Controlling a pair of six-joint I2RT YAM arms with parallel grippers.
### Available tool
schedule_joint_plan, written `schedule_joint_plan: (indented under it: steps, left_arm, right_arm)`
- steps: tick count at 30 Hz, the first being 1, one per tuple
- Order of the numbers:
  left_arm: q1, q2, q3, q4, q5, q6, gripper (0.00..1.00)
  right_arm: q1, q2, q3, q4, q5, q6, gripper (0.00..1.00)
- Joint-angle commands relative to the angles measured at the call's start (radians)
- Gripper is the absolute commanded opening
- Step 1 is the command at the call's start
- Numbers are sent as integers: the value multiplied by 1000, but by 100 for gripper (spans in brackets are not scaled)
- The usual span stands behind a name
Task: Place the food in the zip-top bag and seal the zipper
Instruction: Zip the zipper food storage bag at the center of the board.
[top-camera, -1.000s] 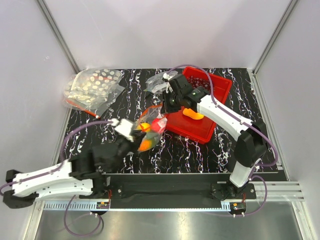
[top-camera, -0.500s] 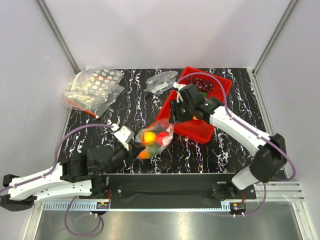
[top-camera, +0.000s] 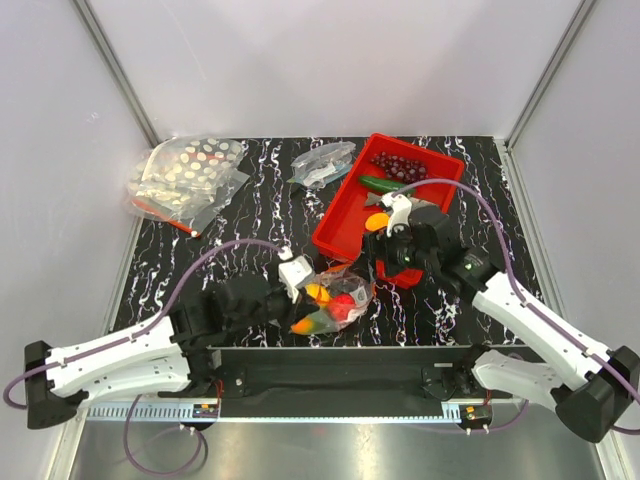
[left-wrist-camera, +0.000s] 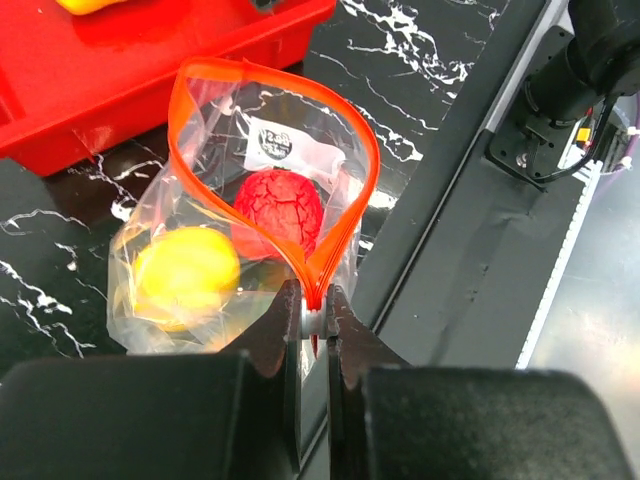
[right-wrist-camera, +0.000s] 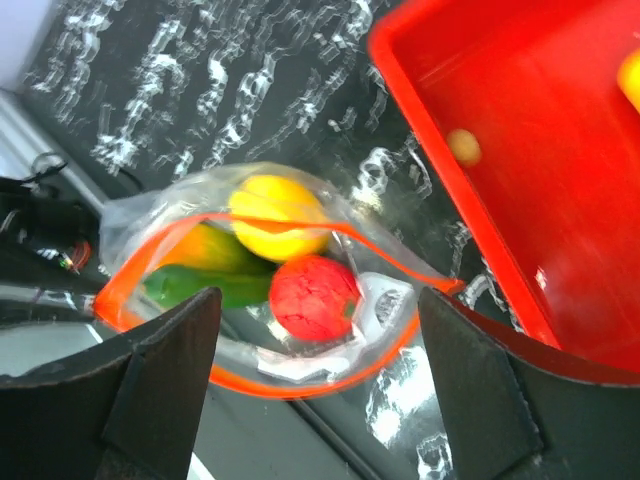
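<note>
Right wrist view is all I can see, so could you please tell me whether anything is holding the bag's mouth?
Observer: Yes. In the left wrist view the left gripper is shut on one end of the orange zipper, and the bag gapes open beyond it.
Operator: Thank you. My view cuts off most of the tray, so what food lies in it?
Observer: The top view shows purple grapes at the far end of the red tray, a green cucumber next to them, and an orange piece nearer the arms.
</note>
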Motion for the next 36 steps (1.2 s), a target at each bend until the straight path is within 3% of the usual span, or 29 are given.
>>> schedule_joint_plan:
  steps: [1,4,6,11,23,36]
  left_arm:
    - [97,-20,54,43,165,68,2]
    - [147,-22,101,-22,184,100,2]
    - [153,-14,153,-81,173,120,2]
    - [158,0,252,-204,179,187,0]
    - [161,-89,218,-216,257,270,0]
    - [163,-54,263,-284,274,315,0]
  right_arm:
    - [-4,-49,-131,374,-127,-3,84]
    - [-4,-103,-268,632,-213,-32,86]
    - [-5,-99,-257,648,-290,-84,88]
    - [-4,24,-104,538,-488,-250,82]
    - [13,96,79,271,-747,-626,78]
    - [233,173,129,222,-571,-641,84]
